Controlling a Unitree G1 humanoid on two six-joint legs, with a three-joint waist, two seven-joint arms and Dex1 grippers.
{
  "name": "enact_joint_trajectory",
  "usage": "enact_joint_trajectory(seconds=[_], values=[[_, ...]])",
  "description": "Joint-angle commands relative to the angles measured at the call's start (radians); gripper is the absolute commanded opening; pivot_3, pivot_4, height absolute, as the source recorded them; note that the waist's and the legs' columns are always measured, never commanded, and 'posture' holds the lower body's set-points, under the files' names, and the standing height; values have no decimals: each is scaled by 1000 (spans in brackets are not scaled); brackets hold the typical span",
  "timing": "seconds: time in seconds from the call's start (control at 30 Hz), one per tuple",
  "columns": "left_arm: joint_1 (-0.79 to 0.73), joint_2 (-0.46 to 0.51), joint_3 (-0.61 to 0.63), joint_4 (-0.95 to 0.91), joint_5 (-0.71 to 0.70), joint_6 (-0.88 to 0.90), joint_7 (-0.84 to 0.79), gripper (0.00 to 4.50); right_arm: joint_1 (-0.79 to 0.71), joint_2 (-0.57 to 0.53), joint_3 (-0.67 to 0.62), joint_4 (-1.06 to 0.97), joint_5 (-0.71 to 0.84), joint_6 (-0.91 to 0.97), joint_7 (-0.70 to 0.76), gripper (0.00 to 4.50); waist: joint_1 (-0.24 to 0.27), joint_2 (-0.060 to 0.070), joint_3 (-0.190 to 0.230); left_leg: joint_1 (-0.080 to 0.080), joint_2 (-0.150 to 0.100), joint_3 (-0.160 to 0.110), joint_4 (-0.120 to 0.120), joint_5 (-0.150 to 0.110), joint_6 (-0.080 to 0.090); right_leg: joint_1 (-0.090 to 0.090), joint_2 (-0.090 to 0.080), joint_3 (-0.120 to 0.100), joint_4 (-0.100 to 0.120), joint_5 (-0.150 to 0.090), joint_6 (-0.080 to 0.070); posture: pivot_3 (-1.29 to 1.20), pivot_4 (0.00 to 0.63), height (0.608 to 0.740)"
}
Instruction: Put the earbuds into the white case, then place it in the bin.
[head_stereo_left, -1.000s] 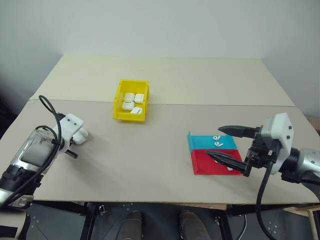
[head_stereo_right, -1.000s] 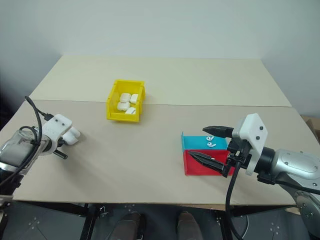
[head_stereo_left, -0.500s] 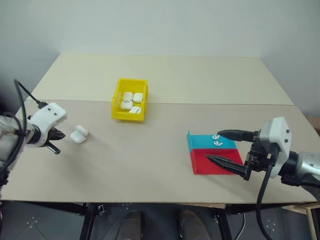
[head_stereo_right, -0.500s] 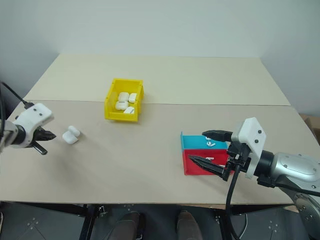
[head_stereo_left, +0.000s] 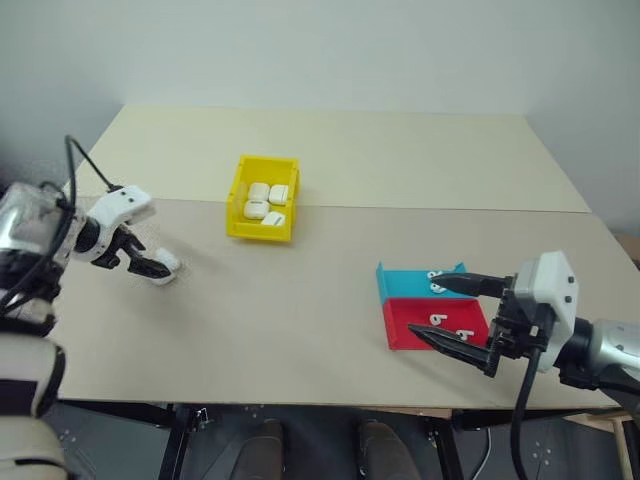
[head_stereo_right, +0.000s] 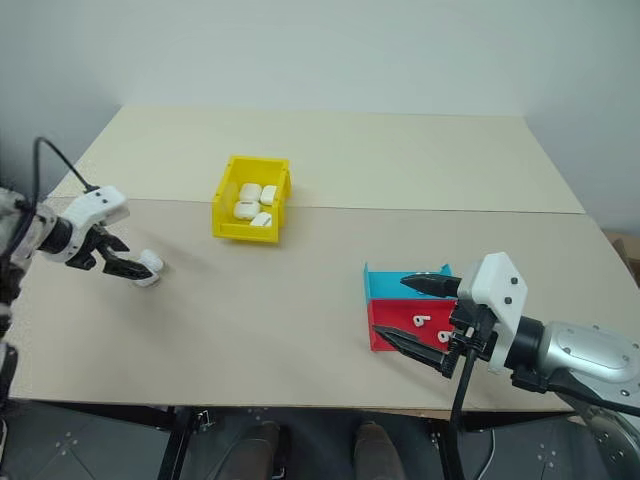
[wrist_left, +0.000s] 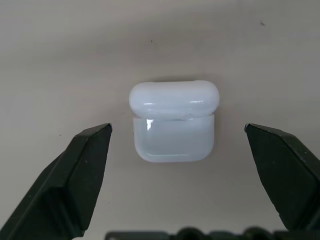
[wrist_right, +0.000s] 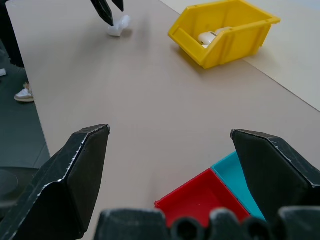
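Left wrist view shows one white case (wrist_left: 173, 121), unmarked and lid shut, lying free on the table (wrist_left: 60, 60) between the spread left gripper (wrist_left: 177, 145) jaws; the right gripper (head_stereo_left: 455, 312) gapes empty beside two trays.

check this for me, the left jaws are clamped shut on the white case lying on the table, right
Not quite: the left wrist view shows the left gripper with its jaws open, standing apart on either side of the white case, not clamped on it. The case does lie on the table.

A beige table (head_stereo_left: 330, 150) with a seam across its top stands against a plain pale wall (head_stereo_left: 320, 50), dark floor (head_stereo_left: 320, 445) below its near edge.
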Motion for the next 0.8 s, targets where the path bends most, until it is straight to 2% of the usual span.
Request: enact_joint_trajectory(seconds=[0.03, 0.2, 0.6, 0.8], values=[[-78, -31, -52, 120, 93, 9, -60, 4442, 0, -2, -46, -40, 47, -6, -23, 4500, -4, 0, 0, 0, 0, 0, 0, 0, 0, 0, 0, 0, 0, 0, 0, 0, 150, 740], [-122, -90, -65, 215, 147, -11, -112, 4442, -4, -19, -52, -46, 82, 7, -54, 4500, -8, 0, 0, 0, 0, -1, 0, 0, 0, 0, 0, 0, 0, 0, 0, 0, 150, 740], [-105, -181, -36, 283, 212, -99, -3, 4442, -23, -50, -44, -29, 101, 4, -69, 4500, -3, 0, -1, 1, 0, -2, 1, 0, 0, 1, 0, 0, 1, 0, 0, 0, 150, 740], [-92, -198, -46, 276, 248, -99, -18, 4442, -26, -62, -42, -29, 107, 2, -73, 4500, 1, 4, -3, 2, 0, -1, 1, 0, 0, 3, 0, 0, 2, 0, 0, 0, 150, 740]])
